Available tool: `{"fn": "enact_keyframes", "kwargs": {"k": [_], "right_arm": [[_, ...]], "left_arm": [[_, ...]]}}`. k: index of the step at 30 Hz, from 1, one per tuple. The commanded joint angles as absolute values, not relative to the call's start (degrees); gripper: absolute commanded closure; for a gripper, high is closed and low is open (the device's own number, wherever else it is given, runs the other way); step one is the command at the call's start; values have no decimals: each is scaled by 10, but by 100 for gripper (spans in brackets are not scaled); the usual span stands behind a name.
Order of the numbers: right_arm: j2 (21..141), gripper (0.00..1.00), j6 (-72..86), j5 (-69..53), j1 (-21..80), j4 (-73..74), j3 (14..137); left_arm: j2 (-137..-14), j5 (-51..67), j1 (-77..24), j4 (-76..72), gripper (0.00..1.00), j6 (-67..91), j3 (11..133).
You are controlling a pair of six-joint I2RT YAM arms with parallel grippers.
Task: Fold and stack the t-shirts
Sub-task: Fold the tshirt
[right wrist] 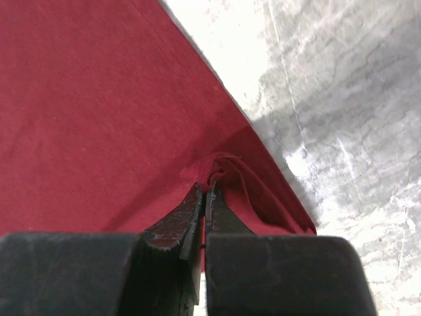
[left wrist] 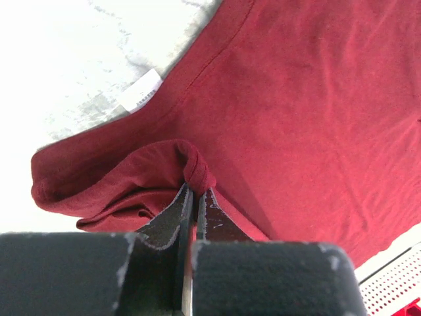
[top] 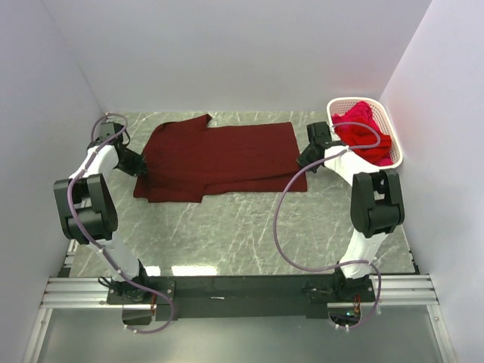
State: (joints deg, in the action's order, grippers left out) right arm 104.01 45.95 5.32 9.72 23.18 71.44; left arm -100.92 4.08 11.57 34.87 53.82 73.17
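A dark maroon t-shirt (top: 223,159) lies spread across the far half of the marble table, its near long edge folded over. My left gripper (top: 142,162) is shut on a bunched fold of this shirt (left wrist: 197,172) at its left end; a white label (left wrist: 140,90) shows near the collar. My right gripper (top: 302,161) is shut on a pinch of the shirt's cloth (right wrist: 220,168) at its right edge. Brighter red t-shirts (top: 364,136) are heaped in the white basket (top: 396,145) at the far right.
White walls close in the table on the left, back and right. The marble tabletop (top: 242,227) runs from the shirt down to the arms' base rail (top: 242,291). The basket's slotted wall (left wrist: 395,283) shows at the lower right of the left wrist view.
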Motion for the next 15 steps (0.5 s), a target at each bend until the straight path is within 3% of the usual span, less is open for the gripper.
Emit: {"fn": "enact_keyframes", "kwargs": {"k": [1, 15], "right_arm": [[1039, 100, 452, 69, 84, 233, 744], [1083, 100, 446, 55, 71, 230, 775]], "left_arm": [[-1012, 55, 122, 333, 99, 526, 762], [-1081, 79, 125, 323, 99, 529, 823]]}}
